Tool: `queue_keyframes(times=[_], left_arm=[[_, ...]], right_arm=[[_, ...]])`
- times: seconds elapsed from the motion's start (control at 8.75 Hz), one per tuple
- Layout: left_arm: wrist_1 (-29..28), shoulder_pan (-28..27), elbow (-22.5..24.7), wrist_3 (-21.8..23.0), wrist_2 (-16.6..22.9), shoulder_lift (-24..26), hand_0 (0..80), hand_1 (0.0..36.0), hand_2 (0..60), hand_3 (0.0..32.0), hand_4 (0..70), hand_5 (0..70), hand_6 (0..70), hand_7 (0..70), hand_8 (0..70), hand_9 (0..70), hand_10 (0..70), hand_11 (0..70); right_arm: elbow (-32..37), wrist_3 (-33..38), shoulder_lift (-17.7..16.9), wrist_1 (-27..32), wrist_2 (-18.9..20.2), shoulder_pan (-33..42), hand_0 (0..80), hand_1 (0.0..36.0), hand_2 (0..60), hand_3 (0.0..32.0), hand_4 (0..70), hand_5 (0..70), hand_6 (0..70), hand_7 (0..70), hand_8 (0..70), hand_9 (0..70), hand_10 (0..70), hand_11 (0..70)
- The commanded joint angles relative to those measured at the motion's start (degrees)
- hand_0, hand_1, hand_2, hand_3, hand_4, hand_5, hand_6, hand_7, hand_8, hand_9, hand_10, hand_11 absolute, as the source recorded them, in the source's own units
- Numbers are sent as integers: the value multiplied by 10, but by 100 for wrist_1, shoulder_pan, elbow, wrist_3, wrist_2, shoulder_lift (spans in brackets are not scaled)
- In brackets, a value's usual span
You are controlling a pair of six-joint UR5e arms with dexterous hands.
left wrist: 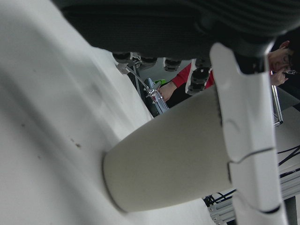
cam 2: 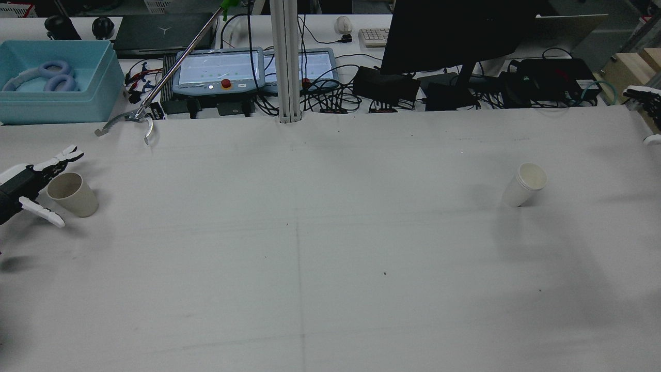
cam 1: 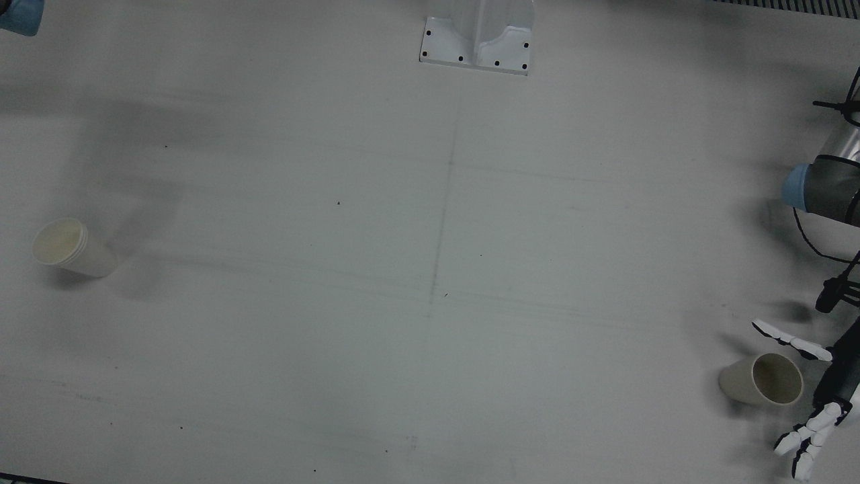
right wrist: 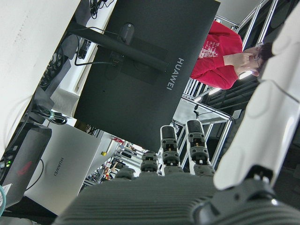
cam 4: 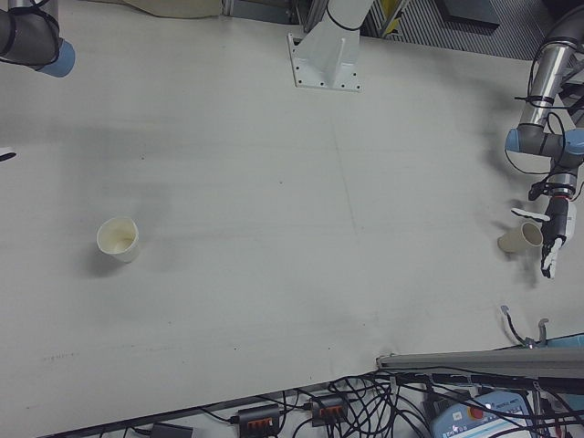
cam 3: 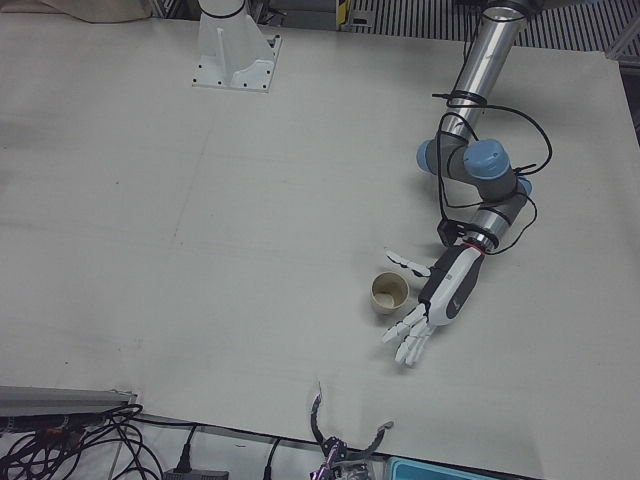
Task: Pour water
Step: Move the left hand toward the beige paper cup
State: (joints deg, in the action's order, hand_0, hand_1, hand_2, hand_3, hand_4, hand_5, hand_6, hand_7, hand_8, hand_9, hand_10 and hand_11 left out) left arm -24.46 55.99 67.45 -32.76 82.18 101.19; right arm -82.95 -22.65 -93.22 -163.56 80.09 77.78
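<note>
The word HUAWEI runs down the back of the black monitor (right wrist: 140, 79) in the right hand view, and the same name is printed on the grey panel (right wrist: 56, 164) beneath it. The laptop lid (cam 2: 162, 33) beyond the table's far edge in the rear view carries a small pale emblem, too small to read.

Taking the beige cup (cam 3: 389, 293) as the landmark: it stands upright on the white table (cam 1: 430, 269), its mouth open and its inside beige. The left hand (cam 3: 440, 290) is right beside it with its fingers spread wide; the thumb (cam 3: 408, 263) reaches past the cup on the side toward the robot's pedestal (cam 3: 236, 50), and the other fingers (cam 3: 408, 338) fan out on the operators' side. In the left hand view one white finger (left wrist: 246, 126) lies across the cup's wall near the rim, but whether it touches cannot be told; the overhead views show the cup apart from the palm.

Well away from the beige cup, across the table, a white paper cup (cam 1: 70, 247) stands upright.

The right hand (cam 2: 643, 95) shows only at the table's far corner, well apart from both cups. Its fingers (right wrist: 197, 145) look extended and hold nothing.
</note>
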Motion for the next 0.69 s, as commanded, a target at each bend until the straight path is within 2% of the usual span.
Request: queue_keyframes(times=[0.0, 0.46, 0.57], left_arm=[[99, 0, -3, -73, -9, 119, 609, 135, 0, 0, 209, 41, 0, 44, 0, 0, 0, 0], [91, 0, -12, -161, -18, 103, 610, 136, 0, 0, 201, 41, 0, 43, 0, 0, 0, 0], [82, -9, -21, -187, -18, 103, 617, 146, 0, 0, 188, 31, 0, 41, 0, 0, 0, 0]], right_arm=[[-2, 6, 6, 0, -2, 0, 510, 107, 0, 0, 211, 182, 143, 207, 60, 77, 0, 0], [-2, 24, 6, 0, -2, 35, 509, 107, 0, 0, 210, 181, 141, 206, 58, 75, 0, 0], [-2, 7, 6, 0, -2, 18, 508, 106, 0, 0, 206, 179, 139, 205, 58, 75, 0, 0]])
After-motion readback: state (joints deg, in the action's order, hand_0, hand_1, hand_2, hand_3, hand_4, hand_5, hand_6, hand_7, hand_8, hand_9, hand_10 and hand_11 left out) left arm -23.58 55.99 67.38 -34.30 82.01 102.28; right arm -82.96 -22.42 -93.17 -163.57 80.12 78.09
